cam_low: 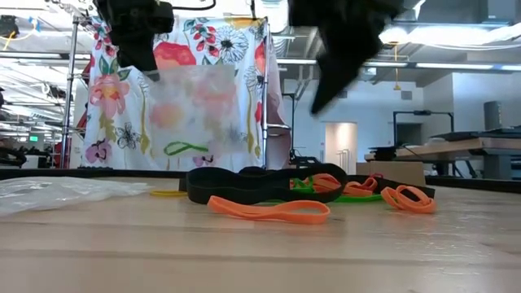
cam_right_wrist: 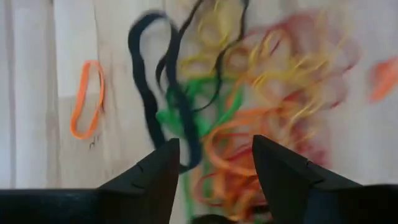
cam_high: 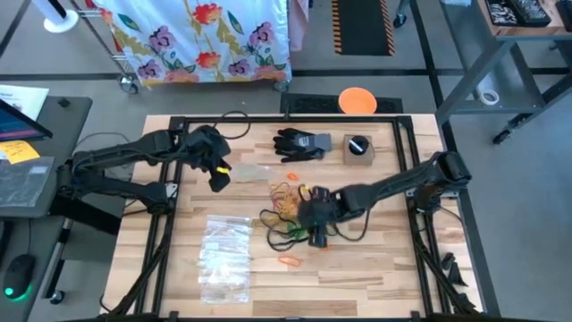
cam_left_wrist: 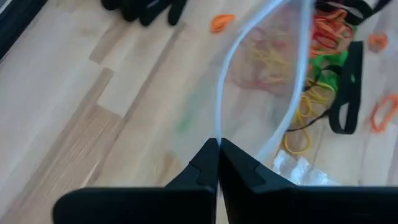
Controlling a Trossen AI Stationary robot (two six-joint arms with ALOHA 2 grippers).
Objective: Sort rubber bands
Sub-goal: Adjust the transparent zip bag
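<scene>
Above the tangled rubber bands point(cam_high: 295, 207) at mid-table hovers the right gripper point(cam_right_wrist: 211, 163), fingers spread. Best to single out one colour, likely green, and close low. Left gripper point(cam_left_wrist: 217, 163), pinched on a clear plastic bag point(cam_low: 195, 106), holds it aloft.

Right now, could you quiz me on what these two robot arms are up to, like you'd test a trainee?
1. True or false: the left claw is shut on a clear plastic bag.
2. The right claw hovers open over: A) the black glove, B) the pile of rubber bands, C) the stack of bags?
3. What colour is the lone band lying apart from the pile, toward the table's near edge?

Key: 1 true; 2 B; 3 orange.
</scene>
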